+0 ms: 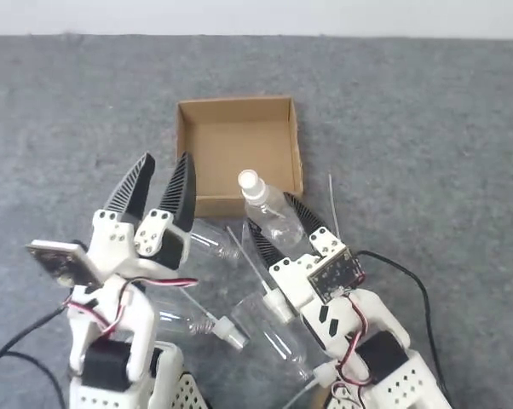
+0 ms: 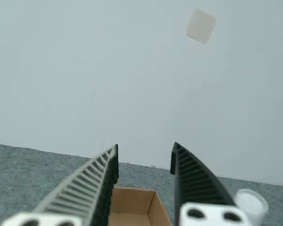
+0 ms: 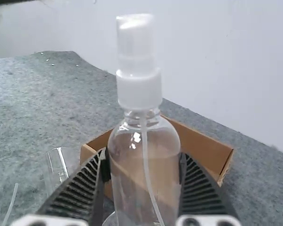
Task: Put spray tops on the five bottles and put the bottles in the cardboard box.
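The right gripper (image 1: 273,213) clenches one bottle (image 1: 272,223), fitted with a spray top (image 1: 250,181), at the near right corner of the single box (image 1: 185,141). The left gripper (image 1: 166,158) gapes, holding nothing, by the box's near left corner. At least three more bottles (image 1: 212,243) lie between the arms, three other tops (image 1: 279,304) among them; I cannot tell the exact bottle count.

A table (image 1: 435,119) covered in grey, felt-like fabric is seen. A cardboard box (image 1: 239,141), open upward, is set toward twelve o'clock of its middle. At six o'clock from the box, clear bottles (image 1: 207,241) and spray tops (image 1: 279,304) are strewn on their sides. A thin loose tube (image 1: 333,204) is laid at four o'clock from the box.
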Robot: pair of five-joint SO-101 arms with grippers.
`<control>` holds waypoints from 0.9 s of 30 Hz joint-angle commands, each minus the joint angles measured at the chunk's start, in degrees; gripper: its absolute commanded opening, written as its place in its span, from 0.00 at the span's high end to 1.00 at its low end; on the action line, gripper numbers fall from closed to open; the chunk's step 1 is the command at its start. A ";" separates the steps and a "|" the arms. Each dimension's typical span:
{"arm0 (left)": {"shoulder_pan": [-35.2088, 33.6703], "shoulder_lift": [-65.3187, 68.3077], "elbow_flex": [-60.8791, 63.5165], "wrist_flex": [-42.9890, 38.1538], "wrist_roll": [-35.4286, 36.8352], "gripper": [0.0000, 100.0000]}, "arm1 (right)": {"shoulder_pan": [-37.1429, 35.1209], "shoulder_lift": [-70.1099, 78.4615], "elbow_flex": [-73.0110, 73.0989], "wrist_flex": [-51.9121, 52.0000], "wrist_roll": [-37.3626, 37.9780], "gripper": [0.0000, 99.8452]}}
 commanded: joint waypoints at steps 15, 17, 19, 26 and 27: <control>12.75 -0.18 3.12 -2.99 -8.00 0.83 | -4.70 -1.10 -6.24 -0.92 -0.44 0.93; 13.45 -0.18 3.12 -1.85 -8.53 0.83 | -4.53 -1.10 -5.98 -0.92 -0.44 0.93; 14.51 -0.18 3.12 -1.32 -9.41 0.83 | -4.62 -1.10 -5.54 -0.92 -0.35 0.93; 17.58 -0.18 3.03 0.70 -12.48 0.83 | -4.53 -1.10 -5.01 -0.92 -0.35 0.93; 17.58 -0.18 3.03 0.70 -12.75 0.83 | -4.53 -1.10 -5.01 -0.92 -0.35 0.93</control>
